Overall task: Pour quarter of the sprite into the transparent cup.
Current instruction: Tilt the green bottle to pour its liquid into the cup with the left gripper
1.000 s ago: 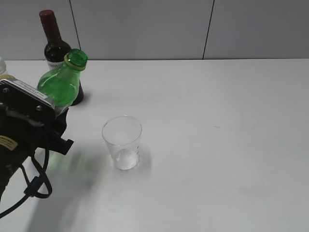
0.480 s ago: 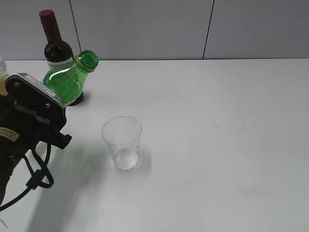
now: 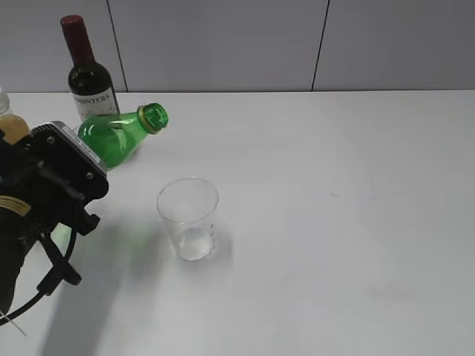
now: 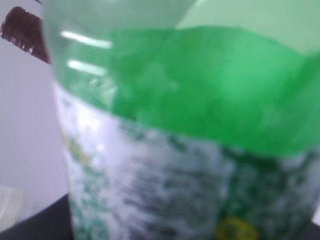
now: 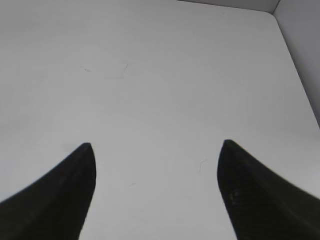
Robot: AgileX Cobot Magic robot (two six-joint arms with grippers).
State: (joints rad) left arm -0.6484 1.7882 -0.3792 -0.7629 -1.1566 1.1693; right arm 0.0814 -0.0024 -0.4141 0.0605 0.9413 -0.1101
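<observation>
The sprite [image 3: 115, 139] is a green bottle, uncapped, held at a slant above the table with its mouth [image 3: 154, 117] pointing right. My left gripper [image 3: 78, 167] is shut on its lower body, its fingers hidden behind the black wrist housing. In the left wrist view the sprite [image 4: 200, 100] fills the frame, green liquid above a pale label band. The transparent cup [image 3: 188, 219] stands upright, below and to the right of the mouth. No stream shows between them. My right gripper [image 5: 156, 145] is open over bare table, holding nothing.
A dark wine bottle [image 3: 89, 74] stands at the back left behind the sprite, its cap [image 4: 22, 30] visible in the left wrist view. An orange-brown bottle [image 3: 9, 122] sits at the far left edge. White table [image 3: 334, 222] stretches to the right.
My left arm has tipped the already slanted sprite further over. Its mouth has swung right and down toward the cup. The cup and the right gripper have not moved.
</observation>
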